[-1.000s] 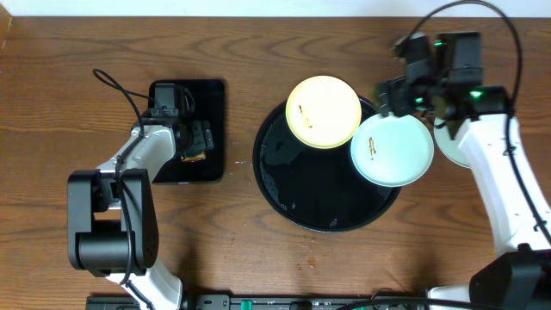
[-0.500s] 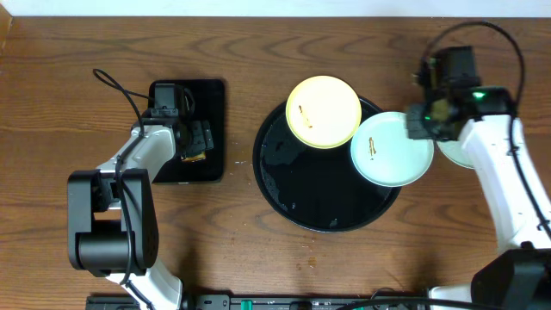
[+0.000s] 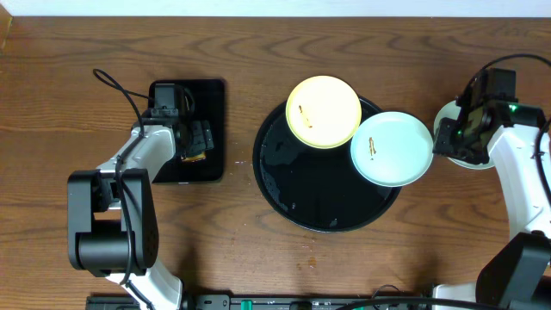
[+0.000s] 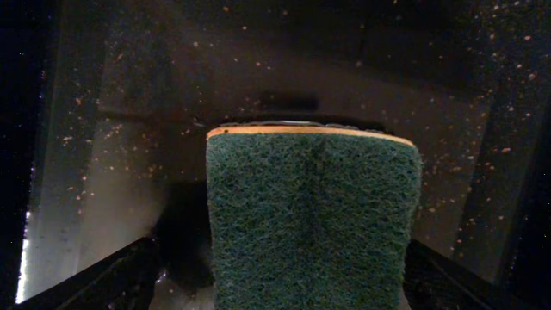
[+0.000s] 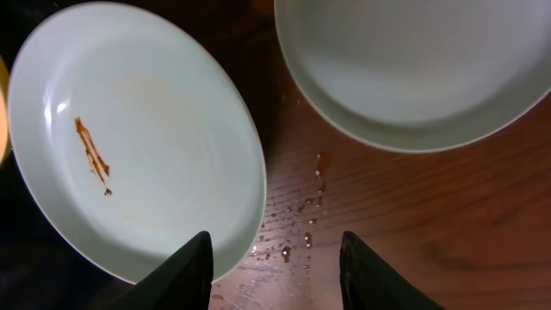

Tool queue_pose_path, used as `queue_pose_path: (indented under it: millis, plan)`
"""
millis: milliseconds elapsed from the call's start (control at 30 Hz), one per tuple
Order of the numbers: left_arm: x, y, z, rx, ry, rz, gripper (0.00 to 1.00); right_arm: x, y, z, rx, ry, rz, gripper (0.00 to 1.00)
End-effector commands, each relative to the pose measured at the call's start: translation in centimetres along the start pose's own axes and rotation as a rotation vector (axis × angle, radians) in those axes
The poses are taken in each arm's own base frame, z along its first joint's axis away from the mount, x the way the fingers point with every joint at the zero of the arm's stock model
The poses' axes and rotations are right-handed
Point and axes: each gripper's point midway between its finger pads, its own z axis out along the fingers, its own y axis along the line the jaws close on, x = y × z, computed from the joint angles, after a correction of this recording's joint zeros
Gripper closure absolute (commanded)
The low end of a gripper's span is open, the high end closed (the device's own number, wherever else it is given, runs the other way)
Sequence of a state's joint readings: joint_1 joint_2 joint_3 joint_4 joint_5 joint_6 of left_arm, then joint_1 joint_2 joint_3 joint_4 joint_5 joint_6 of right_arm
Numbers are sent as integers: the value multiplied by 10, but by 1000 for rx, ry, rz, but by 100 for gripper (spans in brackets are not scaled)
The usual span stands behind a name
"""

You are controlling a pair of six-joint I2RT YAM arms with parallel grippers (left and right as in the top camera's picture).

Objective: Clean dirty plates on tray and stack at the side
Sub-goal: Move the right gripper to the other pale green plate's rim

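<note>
yellow plate (image 3: 323, 112) sits on the back rim of the big round tray (image 3: 293, 198), w/ a brown-smeared mint plate (image 5: 129, 146) just beside it on the right rim. the 3rd plate (image 5: 413, 60) is off the tray on the counter (image 3: 86, 43) at the right, and the right hand (image 5: 274, 267) hangs over the gap btw. the 2 pale plates, fingers apart, empty. left hand (image 3: 196, 138) is at a green sponge (image 4: 312, 215) over the small black tray (image 3: 215, 95); can't tell if it grips.

Narrow strip of wet counter (image 5: 344, 194) open ahead of right hand (image 5: 274, 245), hemmed by smeared plate (image 5: 138, 146) and second plate (image 5: 413, 60).
</note>
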State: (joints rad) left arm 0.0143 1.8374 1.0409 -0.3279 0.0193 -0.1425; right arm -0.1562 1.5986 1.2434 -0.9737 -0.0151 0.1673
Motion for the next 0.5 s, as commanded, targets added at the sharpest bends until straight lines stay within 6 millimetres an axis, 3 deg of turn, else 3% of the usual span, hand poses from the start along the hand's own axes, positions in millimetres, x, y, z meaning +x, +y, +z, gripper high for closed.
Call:
queue_pose_path:
  millis: [0,167,467]
  plan:
    - [0,3,0,-13,-3,-4,11,8,0,11,-11,19,75,54]
    - [0,3,0,-13,-3,-4,11,11,-1,31,-17,-8,75,53]
    - [0,3,0,-13,-3,-4,11,9,0,52,-32,-68,73,64]
